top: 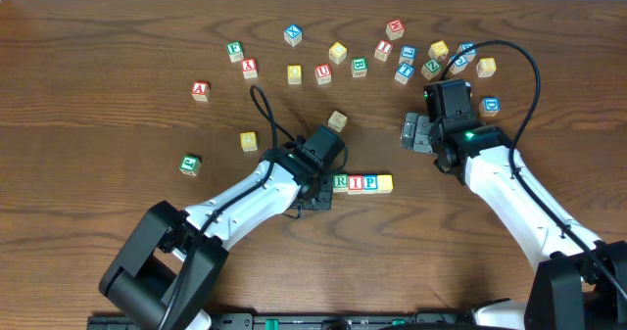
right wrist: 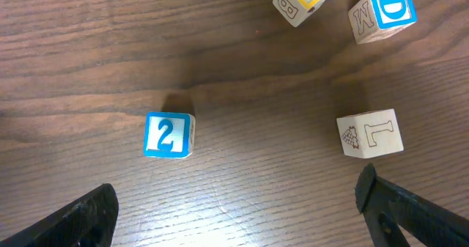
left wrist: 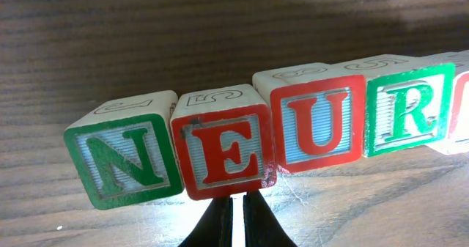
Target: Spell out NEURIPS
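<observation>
Wooden table (top: pixel 98 36), left hand (left wrist: pixel 233 219) closed near E cube (left wrist: pixel 229 146), right hand (right wrist: pixel 236 203) wide

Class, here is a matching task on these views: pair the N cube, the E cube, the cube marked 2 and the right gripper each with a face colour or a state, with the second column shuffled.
Column A
1. N cube
2. E cube
3. cube marked 2
4. right gripper

Column B
a. red
b. open
c. blue
d. green

Pairs: 1-d, 2-a, 3-c, 4-b
</observation>
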Tool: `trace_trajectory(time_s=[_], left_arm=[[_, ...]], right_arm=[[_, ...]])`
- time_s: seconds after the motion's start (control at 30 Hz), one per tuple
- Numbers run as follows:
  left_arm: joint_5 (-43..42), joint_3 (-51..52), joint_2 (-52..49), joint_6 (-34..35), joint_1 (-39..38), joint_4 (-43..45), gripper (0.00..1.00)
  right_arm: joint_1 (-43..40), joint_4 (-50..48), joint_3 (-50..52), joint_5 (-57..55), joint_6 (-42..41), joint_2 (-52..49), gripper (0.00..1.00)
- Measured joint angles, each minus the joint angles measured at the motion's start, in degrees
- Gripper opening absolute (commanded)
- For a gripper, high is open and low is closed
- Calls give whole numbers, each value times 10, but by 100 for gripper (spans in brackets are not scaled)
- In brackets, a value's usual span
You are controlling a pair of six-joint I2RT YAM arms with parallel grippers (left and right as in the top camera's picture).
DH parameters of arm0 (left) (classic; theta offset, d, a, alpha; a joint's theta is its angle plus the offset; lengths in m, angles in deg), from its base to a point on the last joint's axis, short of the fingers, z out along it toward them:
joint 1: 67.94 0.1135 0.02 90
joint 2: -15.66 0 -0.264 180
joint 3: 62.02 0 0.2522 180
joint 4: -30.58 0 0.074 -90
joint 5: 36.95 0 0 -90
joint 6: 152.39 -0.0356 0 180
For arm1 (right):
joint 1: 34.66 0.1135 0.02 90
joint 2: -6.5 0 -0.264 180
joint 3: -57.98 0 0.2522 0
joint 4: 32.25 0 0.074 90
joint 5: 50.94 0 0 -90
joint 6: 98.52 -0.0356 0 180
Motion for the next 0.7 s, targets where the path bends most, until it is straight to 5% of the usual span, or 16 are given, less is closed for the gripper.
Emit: trace_trajectory(time_s=[0.7], left_arm=[[-14,0,0,0,0,-14,8]], right_arm=[[0,0,0,0,0,0,99]])
